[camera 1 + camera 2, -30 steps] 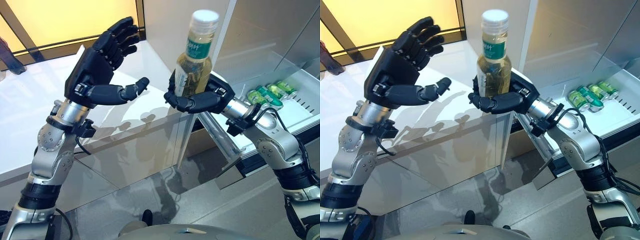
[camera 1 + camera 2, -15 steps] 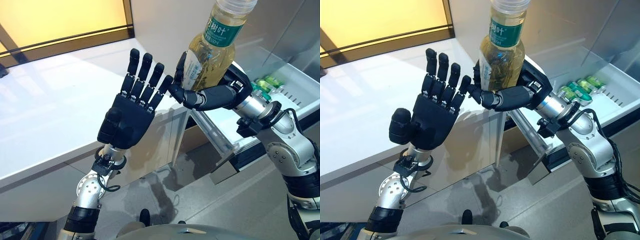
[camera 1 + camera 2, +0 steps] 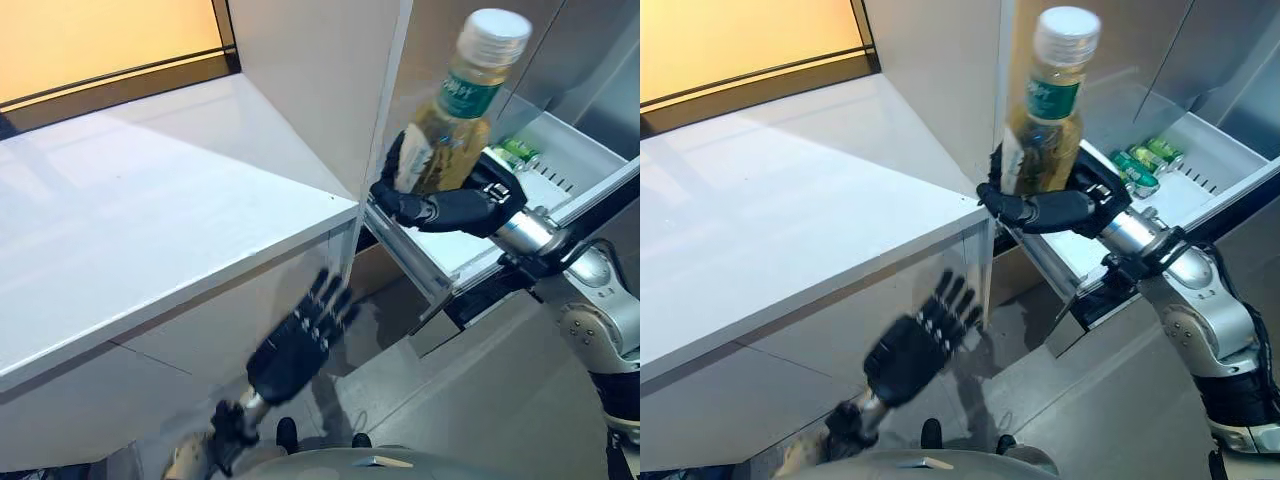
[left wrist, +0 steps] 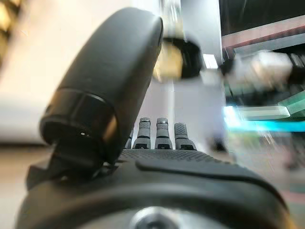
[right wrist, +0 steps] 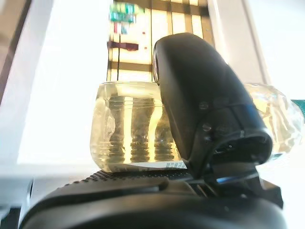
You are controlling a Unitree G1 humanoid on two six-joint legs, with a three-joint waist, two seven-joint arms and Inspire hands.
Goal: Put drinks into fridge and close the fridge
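White counter top [image 3: 150, 210] fills left of frame, sharp corner near middle. Open white fridge drawer [image 3: 560, 165] at right, grey floor [image 3: 480, 400] below with free room. Right hand [image 3: 450, 205] at centre right, fingers curled round clear plastic bottle of yellow drink [image 3: 455, 115]. Bottle tilted, white cap up, green label, above drawer's near edge. Green cans [image 3: 1140, 165] lie in drawer behind. Left hand [image 3: 295, 345] low in middle, fingers straight, holds nothing.
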